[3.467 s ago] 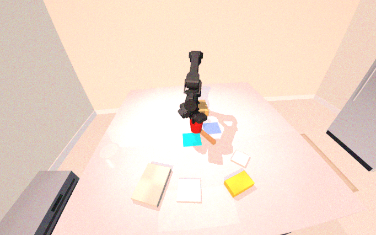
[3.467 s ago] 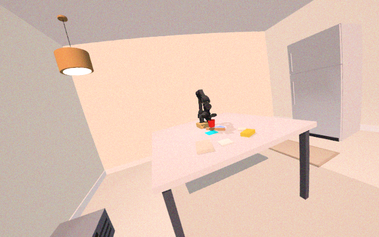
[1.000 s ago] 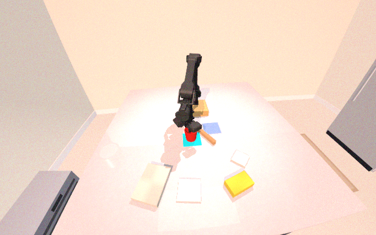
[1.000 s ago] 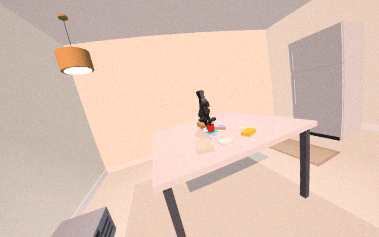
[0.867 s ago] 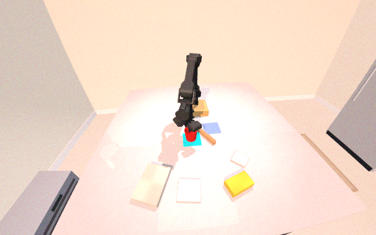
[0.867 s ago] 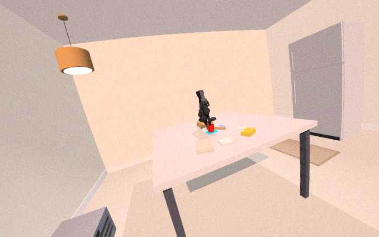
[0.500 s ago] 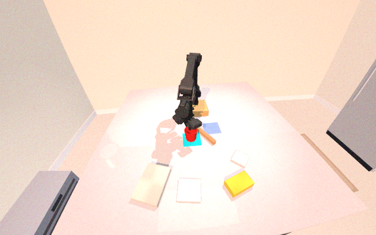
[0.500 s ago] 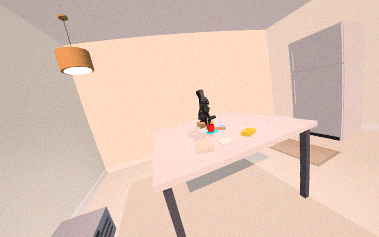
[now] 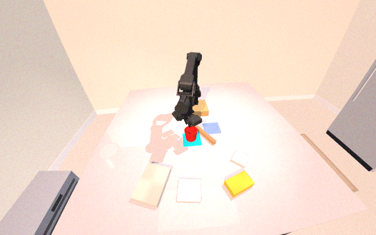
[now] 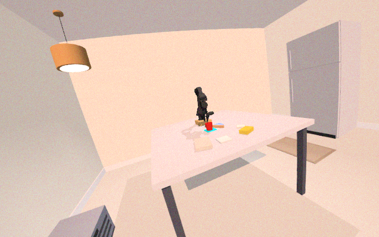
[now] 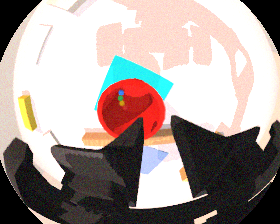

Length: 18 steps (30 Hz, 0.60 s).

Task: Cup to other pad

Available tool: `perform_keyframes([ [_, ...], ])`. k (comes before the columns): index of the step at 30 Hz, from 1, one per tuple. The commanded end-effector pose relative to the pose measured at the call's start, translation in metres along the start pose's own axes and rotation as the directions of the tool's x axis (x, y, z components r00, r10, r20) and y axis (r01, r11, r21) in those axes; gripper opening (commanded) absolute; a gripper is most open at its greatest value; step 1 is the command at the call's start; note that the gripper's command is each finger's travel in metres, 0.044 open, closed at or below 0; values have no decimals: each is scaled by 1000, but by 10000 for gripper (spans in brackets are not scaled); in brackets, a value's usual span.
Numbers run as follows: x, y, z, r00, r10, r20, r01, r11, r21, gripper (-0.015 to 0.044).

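Note:
A red cup (image 9: 191, 134) (image 10: 208, 126) (image 11: 111, 107) stands upright on the cyan pad (image 9: 197, 142) (image 10: 213, 129) (image 11: 122, 67). Three small marbles, a blue one (image 11: 121, 93), a green one (image 11: 120, 98) and a yellow one (image 11: 122, 103), lie inside the cup. The blue pad (image 9: 213, 128) (image 11: 154, 159) is bare, behind and to the right of the cup in the top view. My gripper (image 9: 189, 126) (image 11: 157, 120) is partly open with nothing between its fingers, at the cup's rear rim. One fingertip overlaps the rim in the wrist view; whether it touches is unclear.
An orange-brown bar (image 9: 207, 137) (image 11: 93, 138) lies close beside the cup, between the pads. An orange block (image 9: 203, 108) is near the arm's base. A cream block (image 9: 151, 185), a white tile (image 9: 188, 190), a smaller white tile (image 9: 240, 158) and a yellow block (image 9: 238, 183) lie nearer the front.

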<state>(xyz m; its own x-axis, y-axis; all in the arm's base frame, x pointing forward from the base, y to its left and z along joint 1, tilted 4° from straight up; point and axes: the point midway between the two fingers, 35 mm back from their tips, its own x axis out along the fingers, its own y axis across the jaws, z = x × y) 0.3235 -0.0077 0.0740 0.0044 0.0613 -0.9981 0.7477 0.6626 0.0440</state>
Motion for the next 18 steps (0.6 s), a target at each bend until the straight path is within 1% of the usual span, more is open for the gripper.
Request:
perform_keyframes([
  [1, -6, 0, 0, 1000, 2, 2, -2, 1000, -4, 128],
  [2, -7, 0, 0, 1000, 2, 2, -2, 1000, -4, 128],
  [3, -3, 0, 0, 1000, 0, 0, 0, 1000, 0, 154],
  [10, -3, 0, 0, 1000, 0, 0, 0, 1000, 0, 338],
  [14, -9, 0, 0, 1000, 0, 0, 0, 1000, 0, 440],
  [18, -21, 1, 1, 1000, 1, 1, -1, 1000, -1, 440],
])
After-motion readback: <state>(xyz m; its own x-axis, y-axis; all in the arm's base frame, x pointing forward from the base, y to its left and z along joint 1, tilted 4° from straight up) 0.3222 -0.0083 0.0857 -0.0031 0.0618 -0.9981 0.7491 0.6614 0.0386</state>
